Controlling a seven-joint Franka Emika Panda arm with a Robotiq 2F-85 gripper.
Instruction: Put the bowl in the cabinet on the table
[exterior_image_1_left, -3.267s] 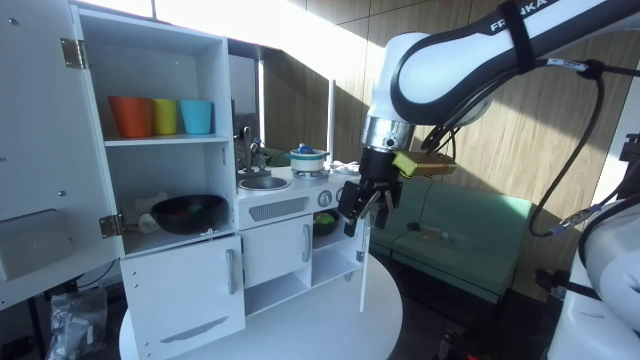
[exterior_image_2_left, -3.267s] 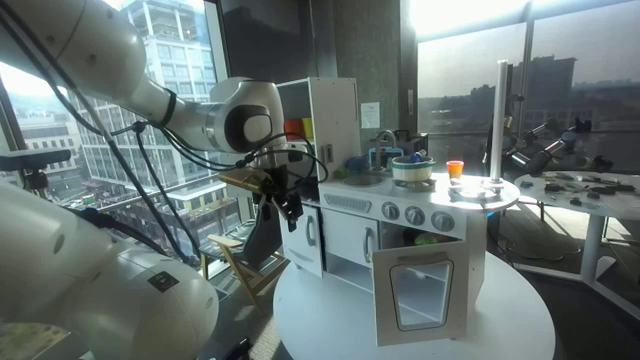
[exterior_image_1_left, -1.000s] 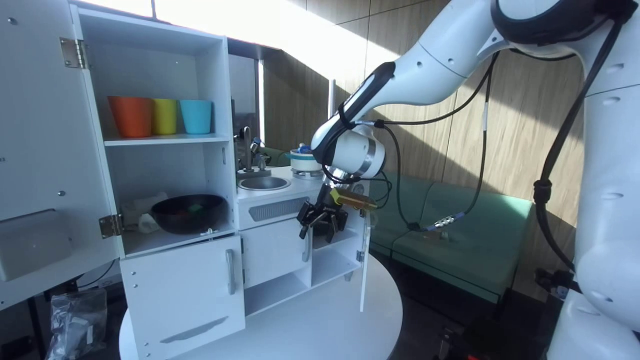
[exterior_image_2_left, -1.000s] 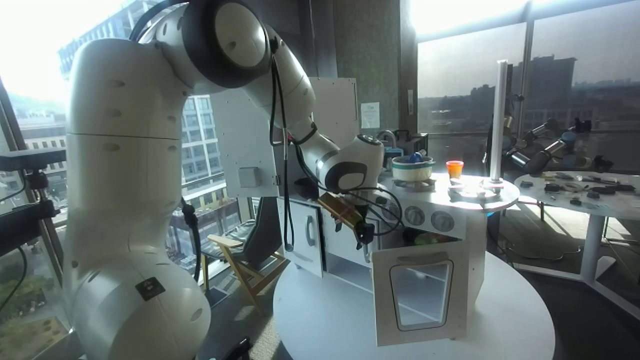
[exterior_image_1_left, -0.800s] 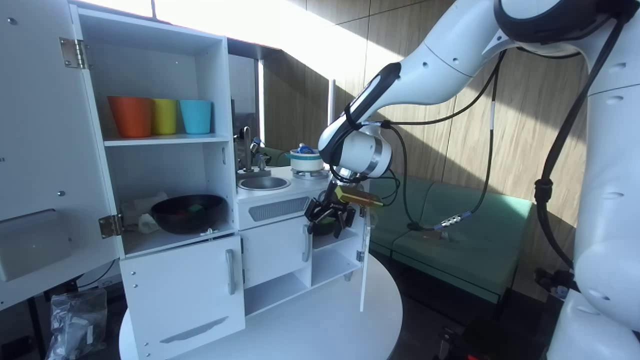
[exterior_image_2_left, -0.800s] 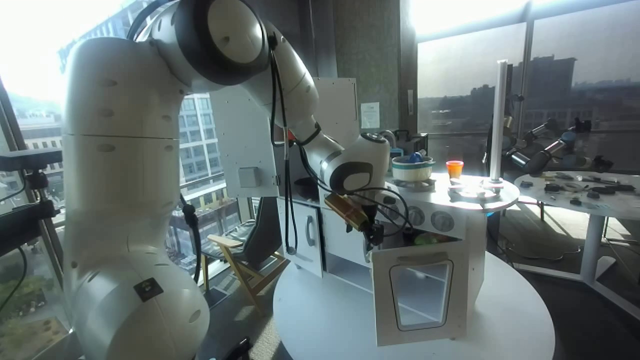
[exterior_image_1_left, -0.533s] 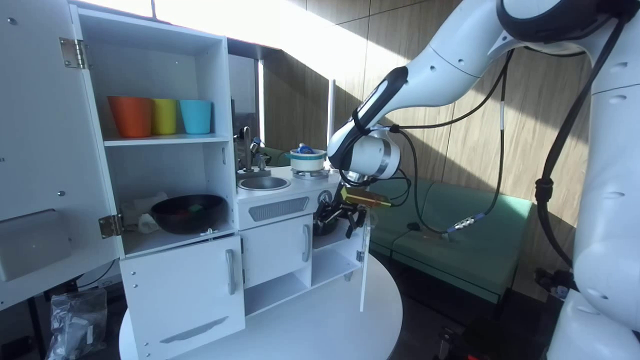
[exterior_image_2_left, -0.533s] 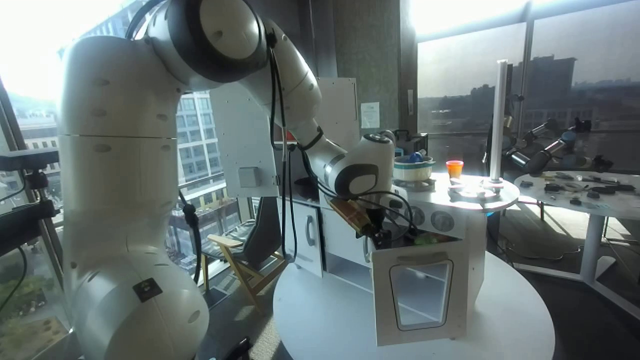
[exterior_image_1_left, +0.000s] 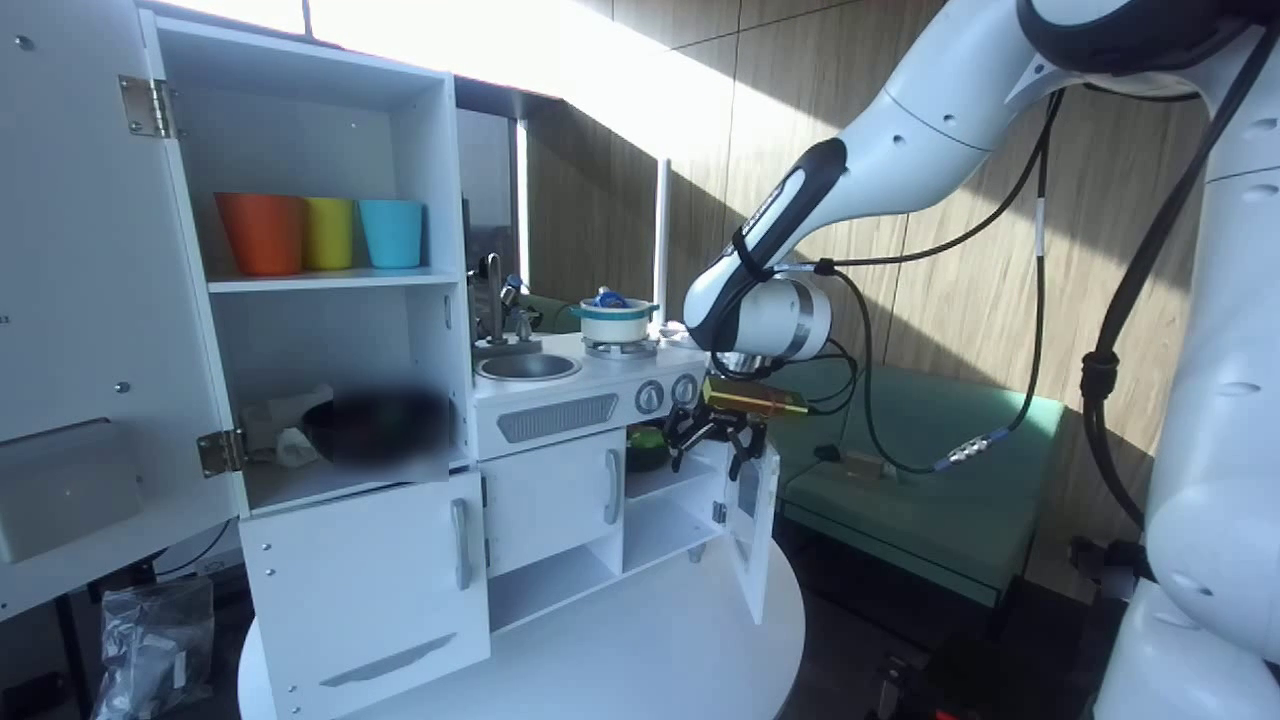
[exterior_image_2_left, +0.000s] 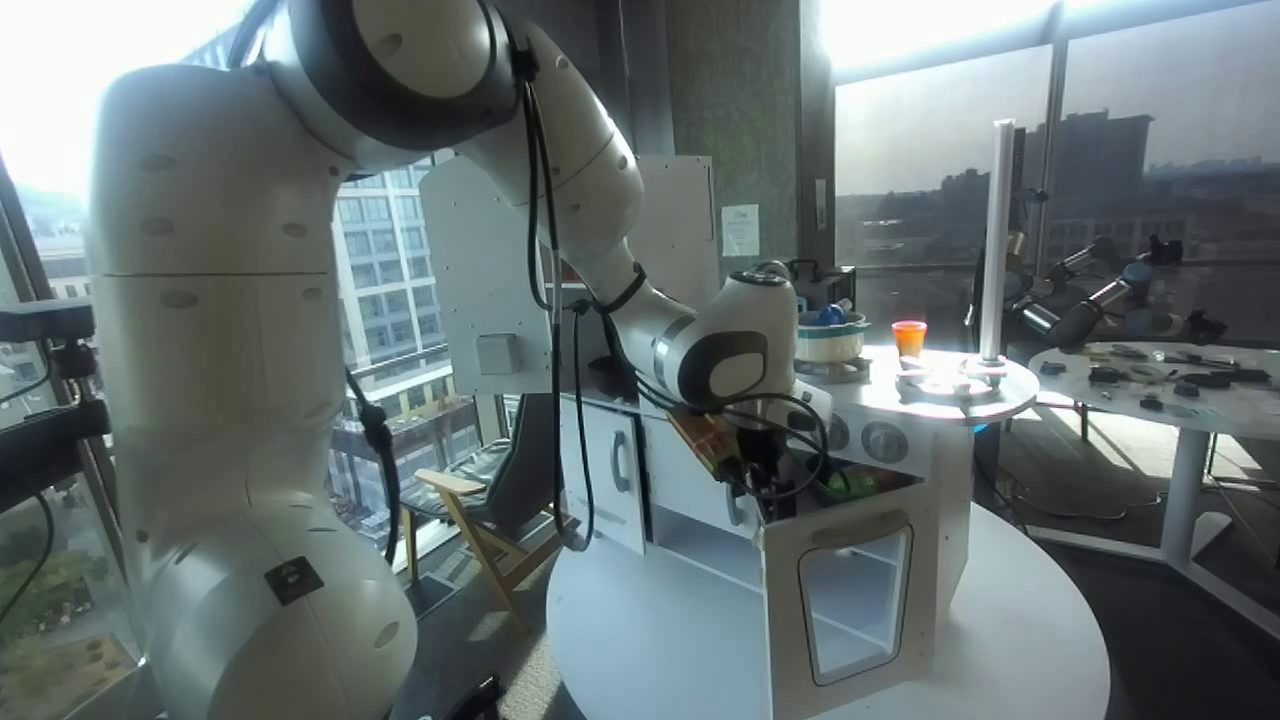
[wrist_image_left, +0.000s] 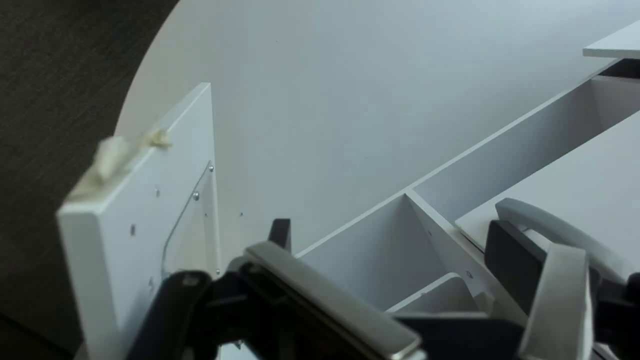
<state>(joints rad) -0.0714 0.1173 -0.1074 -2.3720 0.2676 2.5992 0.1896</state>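
The bowl (exterior_image_1_left: 650, 456) is small, round and dark, with a green thing in it. It sits on the upper shelf of the open right compartment of the cabinet (exterior_image_1_left: 545, 495), a white toy kitchen on the round white table (exterior_image_1_left: 640, 655). In an exterior view the bowl is plainly visible just left of my gripper (exterior_image_2_left: 768, 490). My gripper (exterior_image_1_left: 706, 465) is open and empty, pointing down in front of that compartment, right of the bowl. In the wrist view its spread fingers (wrist_image_left: 395, 245) stand between the windowed door (wrist_image_left: 130, 235) and the closed door's handle; the bowl is not recognisable there.
The windowed door (exterior_image_2_left: 850, 610) stands open, close to my fingers. A closed door (exterior_image_1_left: 550, 510) adjoins the compartment. A wide black bowl (exterior_image_1_left: 375, 430) and coloured cups (exterior_image_1_left: 330, 235) stand in the taller shelf unit. A pot (exterior_image_1_left: 615, 322) stands on the stove top, and an orange cup (exterior_image_2_left: 909, 338) stands beyond it.
My open gripper has swung down in front of the compartment, then shifted away from the closed door towards the windowed door. The windowed door has swung wider. The bowl has stayed put.
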